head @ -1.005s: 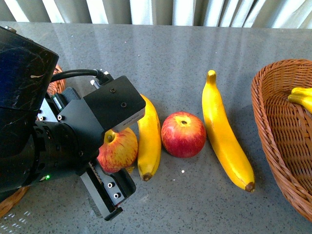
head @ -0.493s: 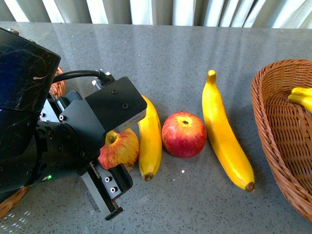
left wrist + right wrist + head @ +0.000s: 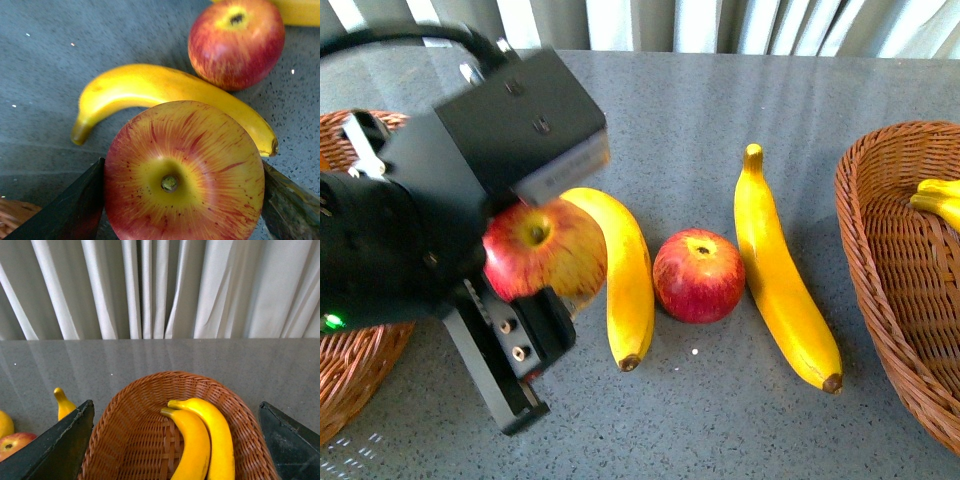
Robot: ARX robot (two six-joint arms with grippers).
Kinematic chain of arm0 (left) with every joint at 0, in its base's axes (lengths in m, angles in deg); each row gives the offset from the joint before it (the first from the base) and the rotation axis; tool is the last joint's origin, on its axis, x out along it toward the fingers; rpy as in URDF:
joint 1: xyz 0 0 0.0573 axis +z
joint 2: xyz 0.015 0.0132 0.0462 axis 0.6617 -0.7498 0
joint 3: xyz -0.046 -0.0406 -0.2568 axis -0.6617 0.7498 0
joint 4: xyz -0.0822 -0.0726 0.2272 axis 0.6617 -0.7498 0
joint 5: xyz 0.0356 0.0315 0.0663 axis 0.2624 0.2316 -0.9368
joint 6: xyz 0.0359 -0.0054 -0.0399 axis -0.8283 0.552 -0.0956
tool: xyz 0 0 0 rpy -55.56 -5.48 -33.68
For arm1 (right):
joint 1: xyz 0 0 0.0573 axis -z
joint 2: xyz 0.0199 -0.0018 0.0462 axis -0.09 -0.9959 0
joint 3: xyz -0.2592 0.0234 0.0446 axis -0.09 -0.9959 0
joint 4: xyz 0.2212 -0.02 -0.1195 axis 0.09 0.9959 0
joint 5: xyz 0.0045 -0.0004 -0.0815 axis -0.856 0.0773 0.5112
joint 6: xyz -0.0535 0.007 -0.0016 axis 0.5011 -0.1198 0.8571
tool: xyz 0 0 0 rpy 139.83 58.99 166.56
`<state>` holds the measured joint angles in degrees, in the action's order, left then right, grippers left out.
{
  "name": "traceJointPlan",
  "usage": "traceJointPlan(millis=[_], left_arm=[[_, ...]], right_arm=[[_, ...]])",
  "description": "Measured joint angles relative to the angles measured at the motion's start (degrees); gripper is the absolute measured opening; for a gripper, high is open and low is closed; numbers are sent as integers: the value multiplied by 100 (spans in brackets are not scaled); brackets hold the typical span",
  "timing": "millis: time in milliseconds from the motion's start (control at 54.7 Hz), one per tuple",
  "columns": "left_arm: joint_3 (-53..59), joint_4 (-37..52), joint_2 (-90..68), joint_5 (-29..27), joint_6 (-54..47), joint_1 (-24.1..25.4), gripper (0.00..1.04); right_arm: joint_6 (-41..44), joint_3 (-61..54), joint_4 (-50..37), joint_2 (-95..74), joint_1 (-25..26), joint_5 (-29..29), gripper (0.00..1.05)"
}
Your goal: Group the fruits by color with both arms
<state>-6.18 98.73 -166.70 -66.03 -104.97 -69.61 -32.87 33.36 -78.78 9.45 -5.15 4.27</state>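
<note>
my left fingers (image 3: pixel 510 365) squeeze a red apple (image 3: pixel 545 248), held above the surface (image 3: pixel 720 420). this is the apple step. next i should carry it to the basket (image 3: pixel 365 365) at nine o'clock and let go. my right fingers (image 3: pixel 60 445) are wide open over two bananas (image 3: pixel 200 445).

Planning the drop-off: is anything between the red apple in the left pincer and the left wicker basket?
Nothing visible does. The streaked red-and-yellow apple, clamped in the black left pincer, is beside the brown wicker basket; only the arm hides part of it. The long yellow banana lies on the apple's far side.
</note>
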Motion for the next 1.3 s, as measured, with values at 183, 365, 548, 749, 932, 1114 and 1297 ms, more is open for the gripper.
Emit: traceJointPlan(millis=[183,365,548,749,932,1114,1297], left_arm=[[-7,-330,903,264,-22,804,74],[-28,-450,944,538,-256,2124,74],[26,-584,951,833,-778,3366,74],[614,-866,1128,1075,-1394,3759,74],[870,-1010,1340,1139,-1628,3759,87],[874,-1113,1615,1143,-1609,3602,96],[863,-1141,1786,1134,-1445,3235,96]], right_arm=[[0,0,0,0,0,0,96],[0,0,0,0,0,0,96],[0,0,0,0,0,0,96],[0,0,0,0,0,0,96],[-2,0,0,0,0,0,96],[-2,0,0,0,0,0,96],[0,0,0,0,0,0,96]])
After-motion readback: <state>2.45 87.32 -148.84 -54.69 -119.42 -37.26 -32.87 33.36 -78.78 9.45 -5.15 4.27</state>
